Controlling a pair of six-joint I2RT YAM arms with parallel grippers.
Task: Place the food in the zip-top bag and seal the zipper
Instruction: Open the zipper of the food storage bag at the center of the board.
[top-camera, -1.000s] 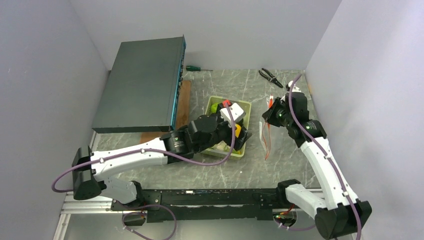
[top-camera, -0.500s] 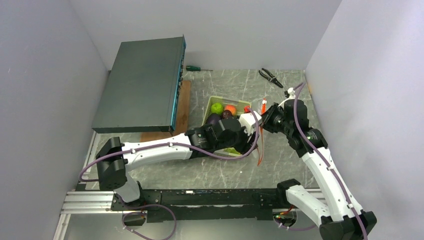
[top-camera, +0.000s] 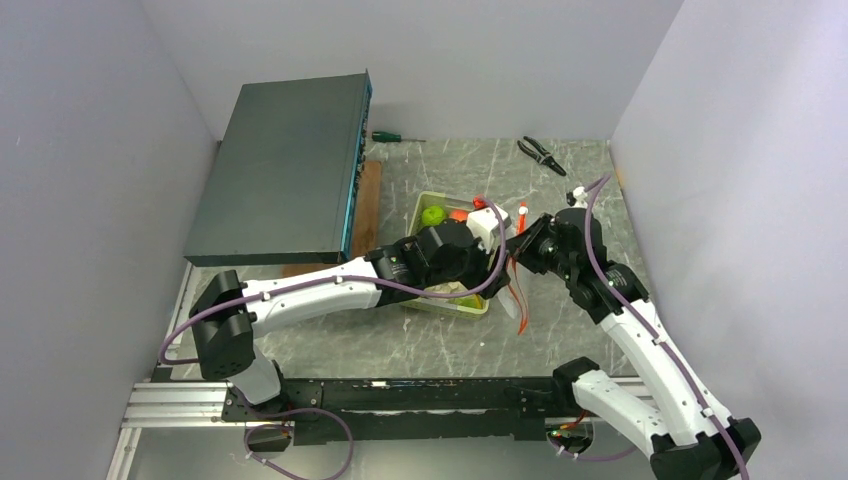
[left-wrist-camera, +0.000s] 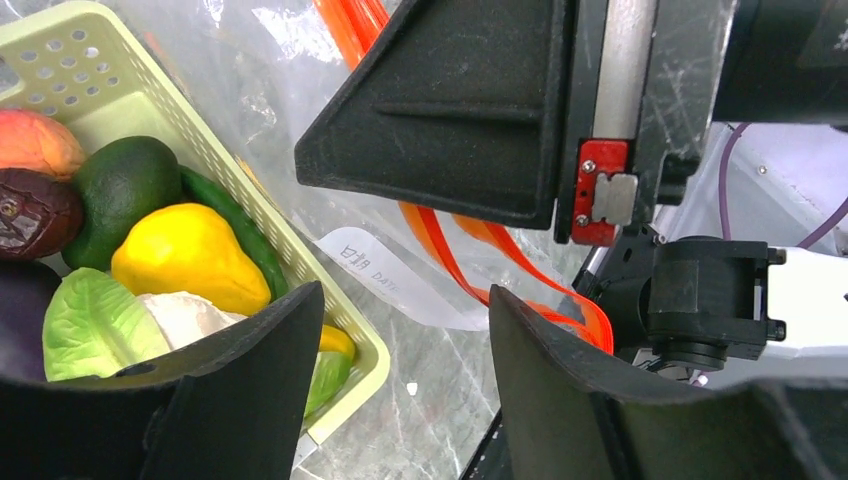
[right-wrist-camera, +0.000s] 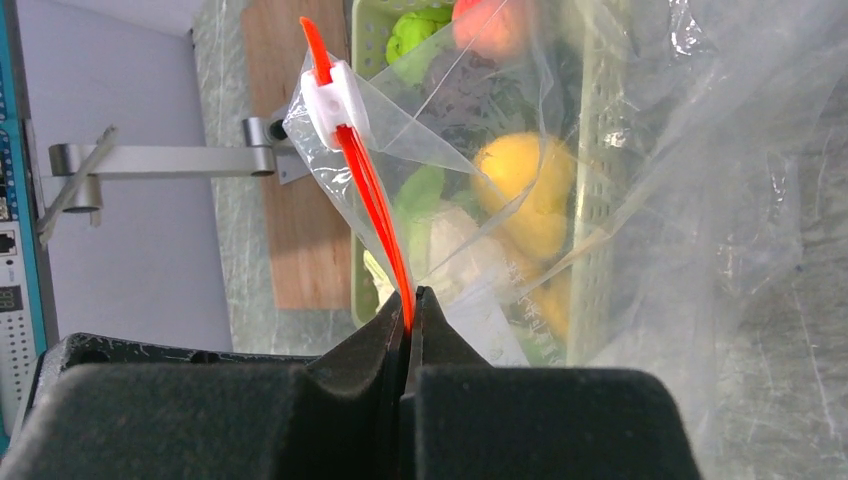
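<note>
Since a second ago the left gripper came down near the tray toward the zip-top bag mid-frame, jaws part open, empty. The right gripper pinched the zipper; food lay in the tray

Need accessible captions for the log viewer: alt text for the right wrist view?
Close-up: right gripper shut on the red-orange zipper, its white slider farther up. The clear bag spreads right, with the green tray of toy food visible through it.
</note>
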